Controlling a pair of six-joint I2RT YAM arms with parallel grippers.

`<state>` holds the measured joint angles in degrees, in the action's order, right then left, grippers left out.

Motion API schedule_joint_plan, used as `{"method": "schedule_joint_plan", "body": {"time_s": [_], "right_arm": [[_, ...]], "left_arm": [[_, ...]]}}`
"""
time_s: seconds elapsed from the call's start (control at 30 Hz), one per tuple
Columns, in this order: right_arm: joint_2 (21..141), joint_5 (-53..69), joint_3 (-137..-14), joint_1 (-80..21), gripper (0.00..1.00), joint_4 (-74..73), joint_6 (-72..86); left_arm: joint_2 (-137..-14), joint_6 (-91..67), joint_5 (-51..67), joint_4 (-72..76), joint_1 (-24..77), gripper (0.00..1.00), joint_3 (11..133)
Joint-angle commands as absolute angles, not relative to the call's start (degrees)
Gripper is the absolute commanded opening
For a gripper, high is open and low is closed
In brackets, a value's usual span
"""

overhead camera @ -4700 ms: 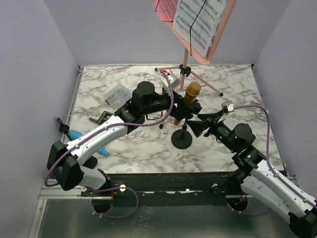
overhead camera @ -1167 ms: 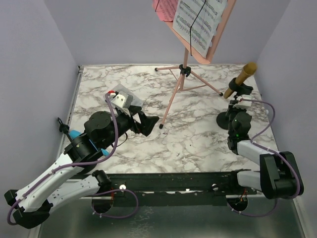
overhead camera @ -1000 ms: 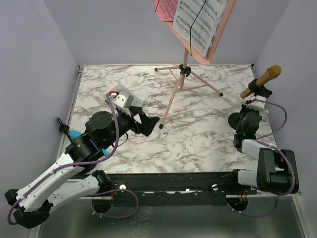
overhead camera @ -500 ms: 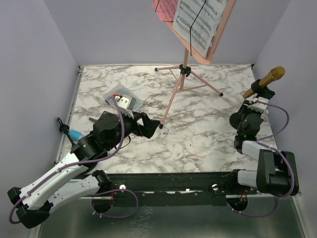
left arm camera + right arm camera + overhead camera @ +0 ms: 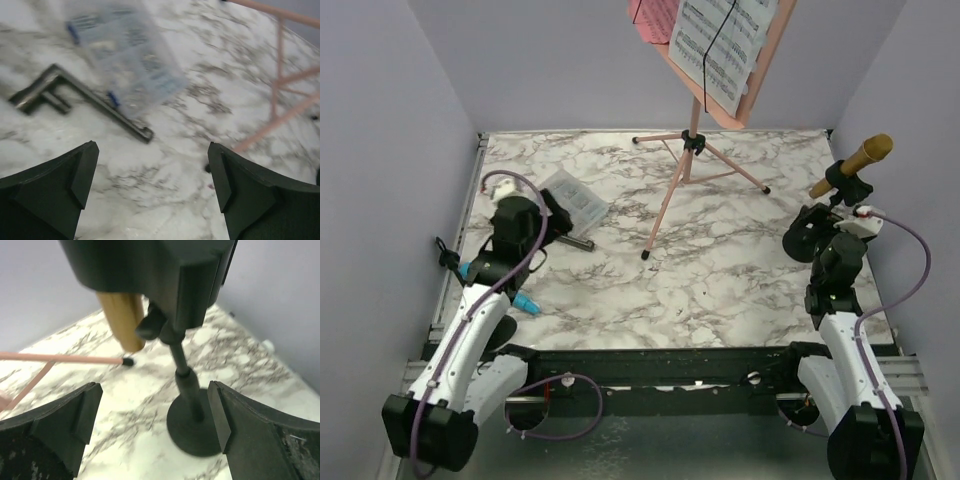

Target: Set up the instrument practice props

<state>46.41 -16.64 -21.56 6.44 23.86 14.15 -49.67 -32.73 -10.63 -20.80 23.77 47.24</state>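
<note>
The pink music rack point(image 5: 688, 150) stands on its tripod legs at the back centre, with sheet-music pages point(image 5: 720, 45) on its shelf. At the right edge a gold microphone point(image 5: 852, 167) sits tilted in a black round-based mic mount point(image 5: 794, 243). My right gripper point(image 5: 817, 238) is open just in front of that mount. In the right wrist view the mount's stem point(image 5: 182, 375) rises ahead of the open right gripper point(image 5: 152, 405), apart from both fingers. A blue microphone point(image 5: 525, 303) lies at the left edge, partly under the left arm. My left gripper point(image 5: 557, 218) is open and empty.
A clear plastic compartment box point(image 5: 575, 198) and a black L-shaped bracket point(image 5: 578, 241) lie just ahead of the left gripper; in the left wrist view the box point(image 5: 125, 65) overlaps the bracket point(image 5: 75, 95). A pink tripod leg point(image 5: 60, 359) ends near the mount.
The right gripper has opened off the mic mount, which stays standing with the gold microphone, and the arm has drawn back. The left arm has swung back toward the left edge.
</note>
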Motion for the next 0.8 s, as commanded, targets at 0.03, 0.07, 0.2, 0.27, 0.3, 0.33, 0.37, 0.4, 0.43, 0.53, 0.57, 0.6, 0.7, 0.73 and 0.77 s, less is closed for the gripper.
{"method": "schedule_joint_plan", "body": {"time_s": [0.03,0.07,0.2,0.27,0.3,0.33,0.37,0.4,0.43,0.53,0.57,0.6,0.7,0.73,0.77], "right_arm": [[39.2,-5.0,-24.0,6.4,1.00,0.5,23.9],[38.3,-2.7,-24.2,6.4,1.00,-1.7,24.8],[35.7,5.3,-23.9,6.3,1.00,-5.3,25.9],[35.6,8.4,-24.0,6.2,1.00,-6.1,26.1],[35.9,9.2,-24.2,6.0,1.00,-6.6,26.1],[35.9,9.7,-24.5,5.7,1.00,-7.1,26.1],[35.9,10.5,-24.9,5.2,1.00,-7.3,26.0],[35.8,11.1,-25.2,4.6,1.00,-7.5,25.9],[35.8,11.9,-25.8,4.2,1.00,-7.7,26.1],[36.4,14.7,-28.0,3.6,1.00,-9.1,26.0],[36.4,15.3,-28.9,3.4,1.00,-9.7,25.6],[36.3,16.0,-29.6,3.1,1.00,-10.1,25.5],[36.3,17.1,-31.3,2.7,1.00,-11.8,24.8],[36.3,17.5,-31.7,2.7,1.00,-12.2,24.7],[36.2,17.8,-32.0,2.6,1.00,-12.6,24.9]], "left_arm": [[-54.4,-42.7,-11.8,-30.7,-1.1,0.99,47.1],[-55.9,-43.4,-11.8,-31.1,-4.9,0.99,47.5],[-61.3,-47.4,-19.4,-31.2,-16.3,0.99,47.4],[-63.5,-51.2,-26.4,-31.8,-18.7,0.99,46.6],[-64.6,-53.6,-25.6,-32.9,-20.3,0.99,46.7],[-65.2,-54.7,-23.9,-33.5,-22.1,0.99,46.7],[-65.7,-56.0,-23.3,-33.4,-22.8,0.99,45.9],[-66.0,-57.1,-23.8,-32.7,-23.4,0.99,45.0],[-66.4,-57.3,-24.3,-31.0,-24.0,0.99,43.6],[-68.4,-55.6,-21.4,-23.4,-26.3,0.99,38.8],[-69.6,-54.5,-16.9,-20.4,-27.6,0.99,38.3],[-71.1,-53.6,-14.2,-19.6,-27.8,0.99,38.7],[-72.0,-54.6,-16.3,-23.0,-27.8,0.99,38.7],[-71.1,-55.3,-17.6,-23.0,-27.8,0.99,37.7],[-70.1,-56.0,-18.3,-23.0,-27.9,0.99,36.9]]}}
